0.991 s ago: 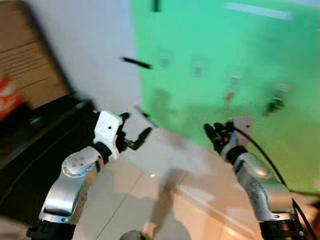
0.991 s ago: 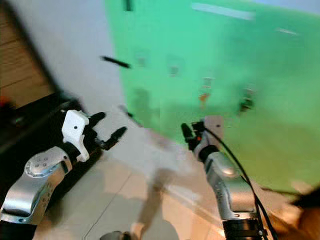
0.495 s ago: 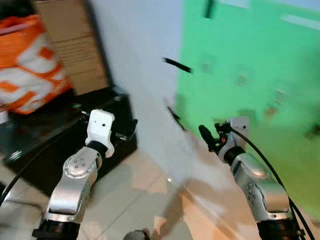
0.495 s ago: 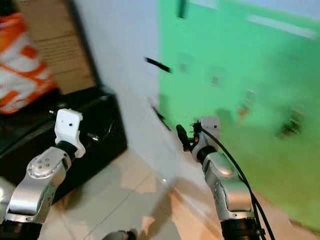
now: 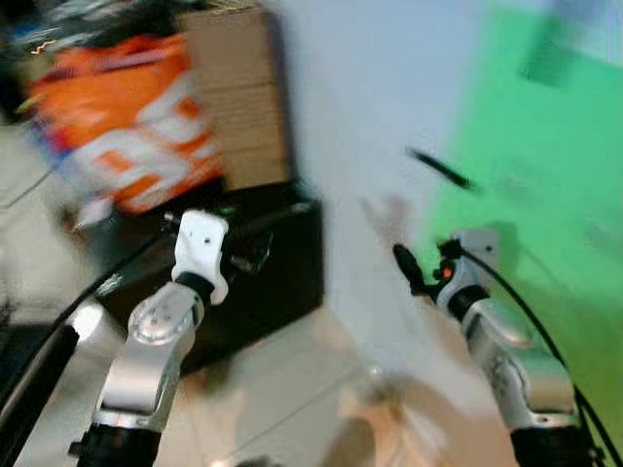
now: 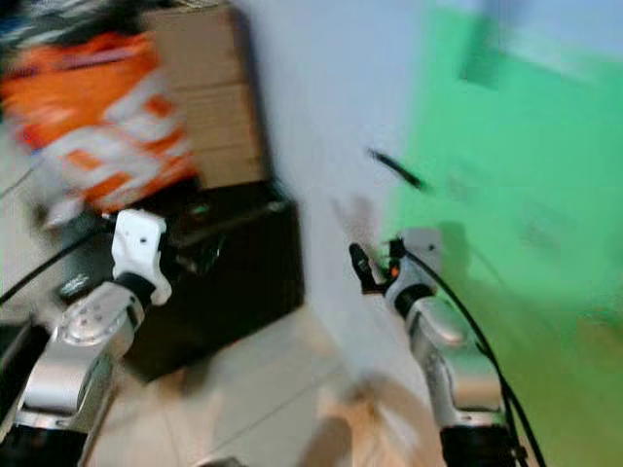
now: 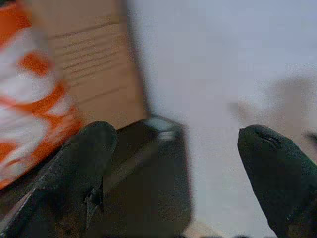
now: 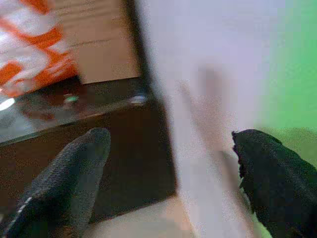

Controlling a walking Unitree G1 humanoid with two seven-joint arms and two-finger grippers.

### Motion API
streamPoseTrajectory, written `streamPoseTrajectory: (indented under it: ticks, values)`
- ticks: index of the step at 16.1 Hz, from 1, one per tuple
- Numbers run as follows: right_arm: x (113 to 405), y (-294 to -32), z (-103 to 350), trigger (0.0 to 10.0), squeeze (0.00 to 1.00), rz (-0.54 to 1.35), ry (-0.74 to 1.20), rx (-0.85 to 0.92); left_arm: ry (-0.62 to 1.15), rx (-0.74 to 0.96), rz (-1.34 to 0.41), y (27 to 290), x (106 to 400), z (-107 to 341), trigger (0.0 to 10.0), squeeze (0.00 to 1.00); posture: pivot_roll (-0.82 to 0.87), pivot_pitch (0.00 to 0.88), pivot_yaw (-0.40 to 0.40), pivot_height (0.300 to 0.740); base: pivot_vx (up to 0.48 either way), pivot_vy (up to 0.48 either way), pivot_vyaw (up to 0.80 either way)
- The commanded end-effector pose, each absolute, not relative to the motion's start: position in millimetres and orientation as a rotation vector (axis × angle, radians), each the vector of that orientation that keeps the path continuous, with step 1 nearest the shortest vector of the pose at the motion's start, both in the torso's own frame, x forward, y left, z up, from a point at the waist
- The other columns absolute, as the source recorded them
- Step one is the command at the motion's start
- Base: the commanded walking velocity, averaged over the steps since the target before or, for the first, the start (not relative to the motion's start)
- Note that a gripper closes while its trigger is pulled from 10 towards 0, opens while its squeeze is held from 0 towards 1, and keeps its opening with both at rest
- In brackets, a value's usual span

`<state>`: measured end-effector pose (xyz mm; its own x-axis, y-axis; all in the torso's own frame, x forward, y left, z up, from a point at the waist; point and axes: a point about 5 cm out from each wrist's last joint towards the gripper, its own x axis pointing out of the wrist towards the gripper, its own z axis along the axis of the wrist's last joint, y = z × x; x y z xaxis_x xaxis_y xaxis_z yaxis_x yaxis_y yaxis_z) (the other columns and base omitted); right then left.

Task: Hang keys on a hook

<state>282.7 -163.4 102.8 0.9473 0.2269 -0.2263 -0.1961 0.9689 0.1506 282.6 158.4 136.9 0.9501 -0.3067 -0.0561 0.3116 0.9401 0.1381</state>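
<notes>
The left gripper is raised in front of the robot with its two black fingers spread wide and nothing between them, pointing toward a black cabinet set against the pale wall. The right gripper is up beside it, just as wide and just as empty, close to the edge of the green panel. An orange-and-white bag and a cardboard box sit on the cabinet, everything is blurred, and I cannot make out keys or a hook.
</notes>
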Motion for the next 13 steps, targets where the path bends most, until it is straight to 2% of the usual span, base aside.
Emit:
streamPoseTrajectory:
  ticks: [1, 5, 13]
  values:
    - [284.2, -151.5, 105.8, 10.0, 1.0, 0.252, 0.234, 0.135, 0.054, 0.161, -0.287, 167.7, 281.3, 133.8, 10.0, 0.0, -0.02, 0.0, 0.045, 0.74, 0.27, 0.0, 0.8]
    - [284.7, -151.4, 105.9, 10.0, 1.0, 0.255, 0.229, 0.127, 0.048, 0.166, -0.278, 167.1, 281.9, 133.3, 10.0, 0.0, -0.02, 0.0, 0.042, 0.74, 0.273, 0.0, 0.8]
    - [288.4, -157.1, 109.1, 10.0, 1.0, 0.215, 0.172, 0.092, 0.053, 0.186, -0.278, 167.6, 281.5, 130.8, 10.0, 0.0, -0.02, 0.0, 0.033, 0.74, 0.33, 0.0, 0.0]
